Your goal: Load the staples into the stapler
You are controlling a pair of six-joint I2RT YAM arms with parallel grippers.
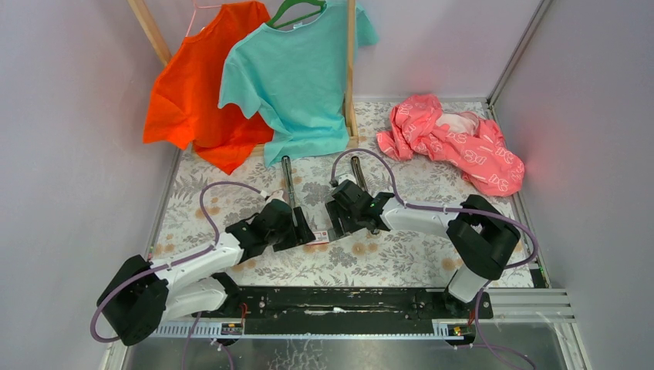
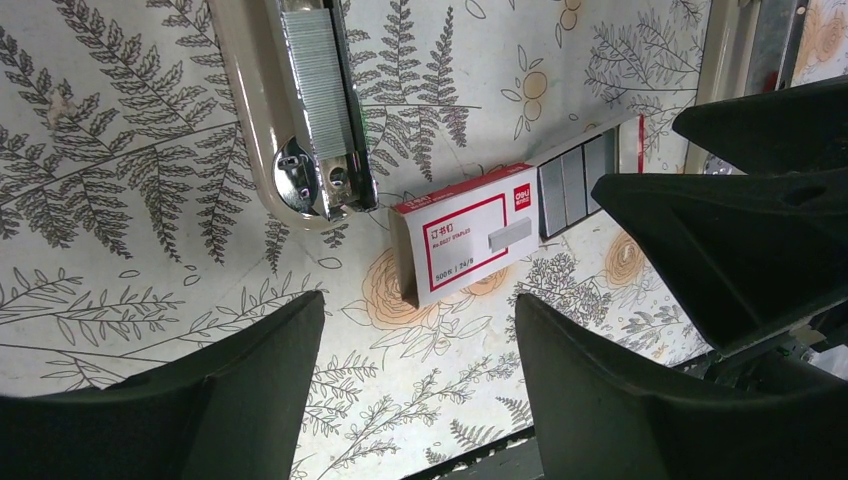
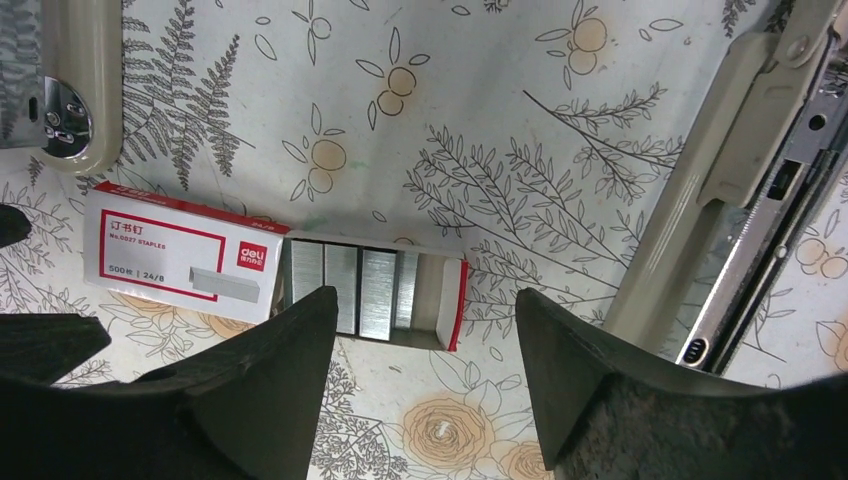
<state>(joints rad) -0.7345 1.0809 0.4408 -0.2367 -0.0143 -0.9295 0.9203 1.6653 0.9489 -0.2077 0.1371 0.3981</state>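
Top external view puts the small red and white cardboard box of staples on the floral-print table, right between the two arms and not far from their bases. Its sleeve is slid partway off, so the grey metal staple strips sit exposed in the tray. The left fingers and right fingers are both spread wide, pinching nothing, hovering over the box from either side.

Imo the step here is getting one strip out of the tray. I'd bring the right fingers straight down across a single strip's long sides and squeeze gently so it doesn't snap. The left fingers could pin the sleeve so the box doesn't skate.

Room is tight though. One beige stapler body, with a grey strip lying in its metal channel, sits just beside the sleeve's end. A second beige stapler body with an open metal rail lies near the tray's end. The two sets of fingers crowd each other as well. Open table is mostly on the side toward the arm bases. The crumpled pink garment at the far end is well apart from all this.
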